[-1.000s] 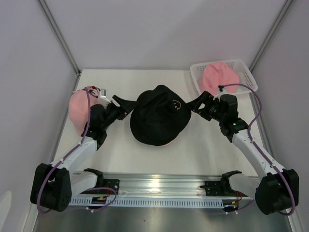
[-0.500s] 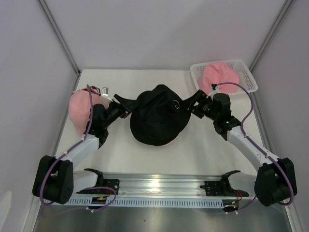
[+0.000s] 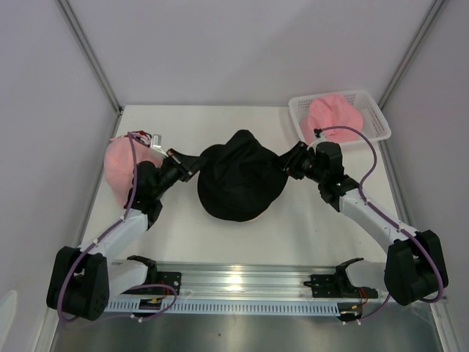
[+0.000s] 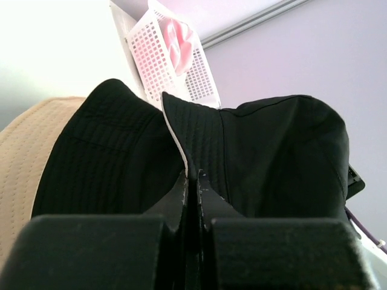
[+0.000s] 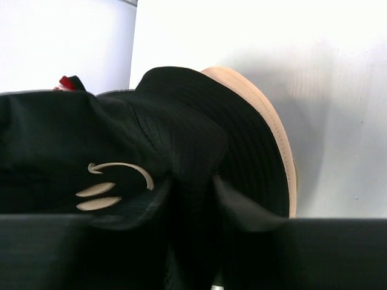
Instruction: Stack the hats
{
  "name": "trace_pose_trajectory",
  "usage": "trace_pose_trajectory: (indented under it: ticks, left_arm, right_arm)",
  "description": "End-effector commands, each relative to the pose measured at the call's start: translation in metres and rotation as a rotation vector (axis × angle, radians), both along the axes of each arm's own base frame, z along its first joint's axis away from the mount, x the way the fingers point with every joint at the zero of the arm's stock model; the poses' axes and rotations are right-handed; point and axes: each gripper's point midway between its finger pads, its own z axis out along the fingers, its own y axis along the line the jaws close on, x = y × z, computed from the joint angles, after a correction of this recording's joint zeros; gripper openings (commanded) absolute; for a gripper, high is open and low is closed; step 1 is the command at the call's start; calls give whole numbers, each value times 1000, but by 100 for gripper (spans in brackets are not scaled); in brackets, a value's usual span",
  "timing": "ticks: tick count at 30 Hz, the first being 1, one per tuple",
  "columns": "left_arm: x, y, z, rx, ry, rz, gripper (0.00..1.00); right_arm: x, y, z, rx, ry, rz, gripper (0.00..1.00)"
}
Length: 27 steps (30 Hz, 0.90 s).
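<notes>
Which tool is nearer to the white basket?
Right. The right tool is at the black hat's right brim, close to the basket; the left tool is at the left brim, across the hat.

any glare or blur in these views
Top external: even and sharp, one glare patch on the metal rail. Left wrist: table blown out white, black hat crisp. Right wrist: same washout, dark blur along the bottom edge.
</notes>
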Motion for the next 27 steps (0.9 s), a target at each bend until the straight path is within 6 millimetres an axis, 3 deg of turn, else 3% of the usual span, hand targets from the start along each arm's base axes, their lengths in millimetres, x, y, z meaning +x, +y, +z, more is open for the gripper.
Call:
trace_pose_trajectory:
  ticks: [1, 4, 6, 7, 10, 13, 15, 20, 23, 24, 27]
  left_arm:
    - [-7, 12, 18, 45, -58, 47, 1]
    - [-13, 18, 18, 101, -3, 67, 1]
    - [-19, 24, 32, 127, -17, 87, 1]
    - [-22, 25, 25, 144, 22, 85, 1]
    - [-30, 23, 31, 149, 18, 60, 1]
    - [-33, 24, 21, 156, 45, 63, 1]
    - [-32, 26, 18, 160, 51, 71, 1]
    - [-29, 23, 7, 164, 74, 62, 1]
    - [-28, 23, 0, 168, 90, 62, 1]
    - [-29, 23, -3, 169, 96, 61, 1]
    - [-30, 26, -11, 188, 107, 71, 1]
  right_arm:
    - [4, -3, 23, 14, -68, -36, 26]
    - [0, -8, 33, 13, -86, -61, 19]
    - [-2, -12, 34, 6, -84, -84, 19]
    - [-5, -14, 38, 10, -93, -89, 21]
    - [-7, -16, 44, 13, -103, -95, 35]
    - [-10, -19, 43, -6, -102, -98, 51]
    - [-13, -22, 34, -23, -80, -101, 52]
    - [-18, -16, 24, 21, -76, -71, 40]
    - [-18, -13, 17, 11, -57, -61, 18]
    - [-18, -14, 15, 4, -55, -64, 4]
    - [-19, -18, 9, -25, -49, -75, 0]
